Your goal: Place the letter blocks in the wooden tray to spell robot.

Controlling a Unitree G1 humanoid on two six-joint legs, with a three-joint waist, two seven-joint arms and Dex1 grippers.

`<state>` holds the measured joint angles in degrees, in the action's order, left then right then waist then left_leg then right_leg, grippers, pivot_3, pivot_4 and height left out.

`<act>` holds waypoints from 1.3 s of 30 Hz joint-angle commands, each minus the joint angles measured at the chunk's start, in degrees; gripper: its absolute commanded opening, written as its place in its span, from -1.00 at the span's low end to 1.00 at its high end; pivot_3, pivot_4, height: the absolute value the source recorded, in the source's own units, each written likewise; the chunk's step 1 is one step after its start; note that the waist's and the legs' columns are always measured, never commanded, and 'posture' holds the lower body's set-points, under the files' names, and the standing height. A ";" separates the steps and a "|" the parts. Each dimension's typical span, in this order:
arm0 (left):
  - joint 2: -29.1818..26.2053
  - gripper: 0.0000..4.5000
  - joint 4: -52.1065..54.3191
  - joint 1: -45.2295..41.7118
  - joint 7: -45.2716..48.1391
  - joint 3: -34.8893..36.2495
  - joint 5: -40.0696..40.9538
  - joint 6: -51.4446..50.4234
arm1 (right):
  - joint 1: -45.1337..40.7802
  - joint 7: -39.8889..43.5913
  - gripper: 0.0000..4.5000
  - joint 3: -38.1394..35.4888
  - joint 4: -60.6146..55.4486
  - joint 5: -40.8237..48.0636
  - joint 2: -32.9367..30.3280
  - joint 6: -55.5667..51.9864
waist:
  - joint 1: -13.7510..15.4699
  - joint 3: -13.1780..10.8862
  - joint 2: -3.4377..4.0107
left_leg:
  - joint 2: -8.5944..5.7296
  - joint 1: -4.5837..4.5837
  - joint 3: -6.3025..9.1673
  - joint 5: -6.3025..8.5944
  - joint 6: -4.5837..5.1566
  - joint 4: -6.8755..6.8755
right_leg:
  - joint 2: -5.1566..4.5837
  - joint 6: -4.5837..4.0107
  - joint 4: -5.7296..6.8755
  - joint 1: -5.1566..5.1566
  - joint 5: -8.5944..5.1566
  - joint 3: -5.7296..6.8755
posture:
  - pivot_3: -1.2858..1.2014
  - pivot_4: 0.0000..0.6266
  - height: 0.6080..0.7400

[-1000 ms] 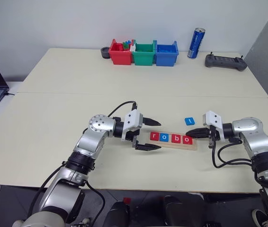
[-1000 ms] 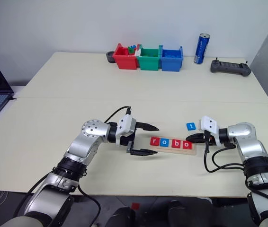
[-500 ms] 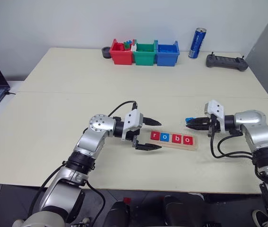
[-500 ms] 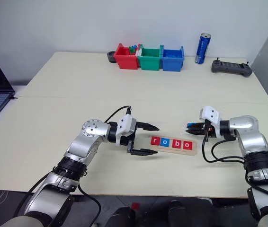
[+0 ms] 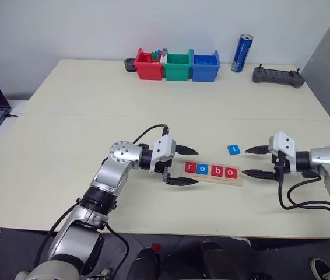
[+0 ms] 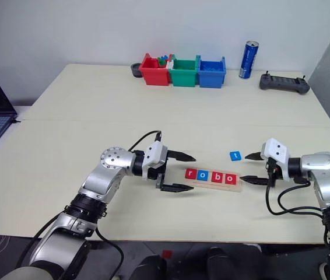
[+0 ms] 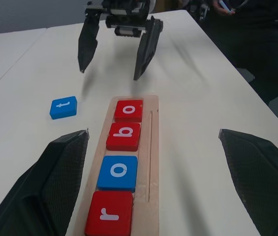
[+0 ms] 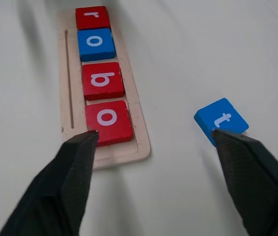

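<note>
1. Picking up the blue t block point(image 5: 233, 149) looks easy: it seems small, flat, hard and light. I would pinch it by two facing edges, since the smooth top may be slippery.
2. It lies flat on the table point(image 5: 66, 140), just beside the far right end of the wooden tray point(image 5: 237, 178), not in it.
3. Four letter blocks point(image 5: 212, 171) sit in the tray in a row, touching or nearly so: red r, blue o, red b, red o. One spot at the right end is bare.
4. Three bins point(image 5: 178, 65) stand far back, red, green and blue. Small toy bits poke out of the red one, I think; the others are hard to see into.
5. Left gripper point(image 5: 183, 166) hangs wide open, holding nothing, by the tray's left end.
6. Right gripper point(image 5: 252, 162) is open too, holding nothing, near the t.
</note>
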<state>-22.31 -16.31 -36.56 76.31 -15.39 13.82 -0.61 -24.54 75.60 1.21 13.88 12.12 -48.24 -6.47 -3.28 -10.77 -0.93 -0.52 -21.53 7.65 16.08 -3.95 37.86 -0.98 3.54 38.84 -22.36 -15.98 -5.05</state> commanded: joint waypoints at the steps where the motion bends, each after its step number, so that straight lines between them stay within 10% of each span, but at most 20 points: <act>1: 0.09 1.00 0.83 -0.75 0.37 0.76 0.49 1.01 | 1.13 1.56 0.12 -0.89 -0.97 1.35 -0.49 1.82 | 0.03 0.00 0.00 | -0.01 0.00 0.00 0.00 0.00 0.00 | 0.00 0.00 0.00 0.00 0.00 0.00 | 0.03 -0.52 1.00; 8: -0.10 1.00 1.04 -0.70 0.37 0.98 0.38 0.82 | 1.17 1.66 -0.96 0.52 -0.25 0.30 0.55 4.23 | 0.01 0.00 0.00 | -0.01 0.01 -0.03 0.00 0.00 0.01 | -0.01 0.00 0.01 0.00 0.00 -0.03 | 0.03 -0.52 1.00; 39: -0.52 1.00 1.61 -0.46 -0.59 1.10 0.47 0.49 | -1.55 -1.03 -0.98 5.98 3.15 -3.98 5.75 6.24 | 0.03 0.00 0.00 | -0.01 0.01 -0.01 0.00 0.00 0.01 | -0.02 0.00 0.01 0.00 0.00 -0.02 | 0.03 -0.52 1.00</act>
<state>-22.51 -16.30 -36.56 75.76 -15.39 13.82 -0.68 -25.39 74.72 7.81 17.71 7.76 -42.44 -0.38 -3.25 -10.76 -0.93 -0.53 -21.52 7.63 16.08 -3.95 37.87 -1.00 3.54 38.85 -22.36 -15.98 -5.07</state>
